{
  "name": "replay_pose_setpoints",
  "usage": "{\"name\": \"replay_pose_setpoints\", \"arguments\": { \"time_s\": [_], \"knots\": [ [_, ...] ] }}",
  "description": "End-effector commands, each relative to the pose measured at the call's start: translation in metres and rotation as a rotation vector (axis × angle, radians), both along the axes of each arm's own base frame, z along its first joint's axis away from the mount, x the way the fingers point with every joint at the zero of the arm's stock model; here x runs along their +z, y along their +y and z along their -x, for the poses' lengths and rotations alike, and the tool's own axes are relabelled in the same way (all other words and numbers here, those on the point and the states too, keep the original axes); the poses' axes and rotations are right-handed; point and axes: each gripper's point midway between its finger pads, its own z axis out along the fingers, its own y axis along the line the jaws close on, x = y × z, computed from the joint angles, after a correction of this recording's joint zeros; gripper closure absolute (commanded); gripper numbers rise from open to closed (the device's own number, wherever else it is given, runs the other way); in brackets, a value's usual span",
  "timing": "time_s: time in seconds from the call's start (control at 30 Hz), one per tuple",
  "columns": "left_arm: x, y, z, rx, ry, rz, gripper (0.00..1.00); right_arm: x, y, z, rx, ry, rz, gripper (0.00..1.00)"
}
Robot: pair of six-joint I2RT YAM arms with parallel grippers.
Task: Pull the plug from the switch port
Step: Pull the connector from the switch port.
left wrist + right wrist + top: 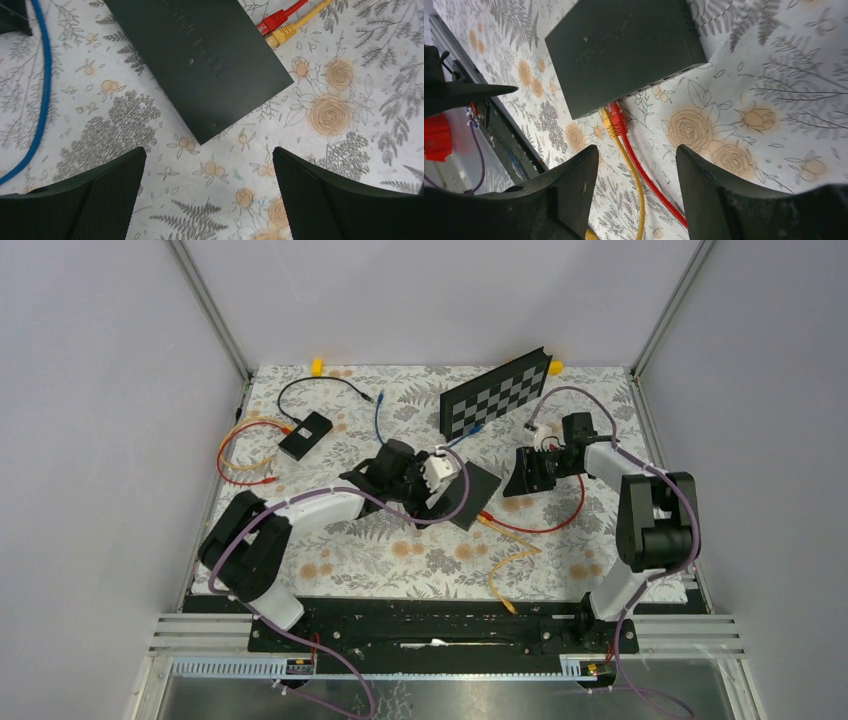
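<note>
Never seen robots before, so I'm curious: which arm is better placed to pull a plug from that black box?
Likely right: the right claw is open facing the switch ports, red plug and yellow plug straight ahead. The left claw hovers near the switch corner.

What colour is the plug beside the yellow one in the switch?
Red. The red plug shows best in the right wrist view.
</note>
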Motion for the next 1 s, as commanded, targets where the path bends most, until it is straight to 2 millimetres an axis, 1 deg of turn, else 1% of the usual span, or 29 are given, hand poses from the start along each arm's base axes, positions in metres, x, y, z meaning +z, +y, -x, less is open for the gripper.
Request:
{"name": "replay_pose_setpoints", "arguments": {
  "time_s": [0.0,0.1,0.2,0.43,0.57,0.77,0.97],
  "knots": [
    [-0.013,-0.018,-0.016,0.028,-0.068,-0.010,0.01,-0.016,0.013,0.015,0.066,0.085,-0.046,0.36],
    [-0.026,-0.023,-0.013,0.050,-0.043,-0.020,0.01,-0.026,0.019,0.018,0.077,0.133,-0.066,0.37],
    [-0.033,-0.025,-0.011,0.069,-0.047,-0.028,0.01,-0.034,0.025,0.021,0.094,0.159,-0.069,0.39],
    [-0.039,-0.024,-0.009,0.104,-0.047,-0.035,0.01,-0.042,0.043,0.031,0.146,0.201,-0.094,0.40],
    [-0.048,-0.025,-0.009,0.126,-0.025,-0.038,0.01,-0.046,0.052,0.036,0.174,0.223,-0.108,0.41],
    [-0.062,-0.030,-0.004,0.126,0.017,-0.057,0.01,-0.054,0.059,0.038,0.221,0.231,-0.091,0.43],
    [-0.071,-0.032,0.001,0.142,0.055,-0.049,0.01,-0.064,0.062,0.037,0.241,0.248,-0.070,0.47]
  ]
}}
